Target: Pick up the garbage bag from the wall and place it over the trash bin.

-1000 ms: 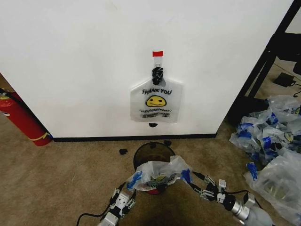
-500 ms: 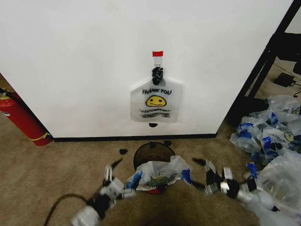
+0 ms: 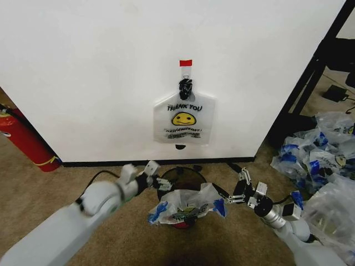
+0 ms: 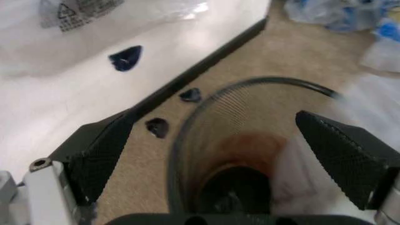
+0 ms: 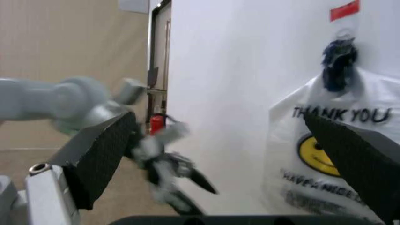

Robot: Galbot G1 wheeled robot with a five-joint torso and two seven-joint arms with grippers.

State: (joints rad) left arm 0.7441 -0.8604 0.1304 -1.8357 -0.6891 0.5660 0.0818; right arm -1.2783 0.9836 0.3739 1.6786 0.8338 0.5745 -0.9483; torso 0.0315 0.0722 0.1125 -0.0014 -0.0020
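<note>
— So, where's the garbage bag right now?

— Draped over the near rim of the trash bin, blue patches hanging at both ends. The far half of the bin's mouth is uncovered, and in the left wrist view you look at a slant into the mesh to the red base.

— And the one on the wall?

— That's a second bag with the same smiley and "THANK YOU" print, hanging flat from the hook under the red tape mark. Its lower edge stops above the black baseboard, well apart from the bin.

— How much room around the bin?

— Open carpet on the left as far as the fire extinguisher by the wall's left end. On the right a pile of clear bags sits near the wall's right corner, beside a black frame. A few small dark scraps lie on the carpet between baseboard and bin.

— The arms?

— The left arm reaches in low from the near left, its left gripper at the bin's left rim, fingers spread and holding nothing. The right arm comes in from the near right, bent upward; the right gripper hangs just right of the bag's right end, fingers parted too, not touching the plastic.
</note>
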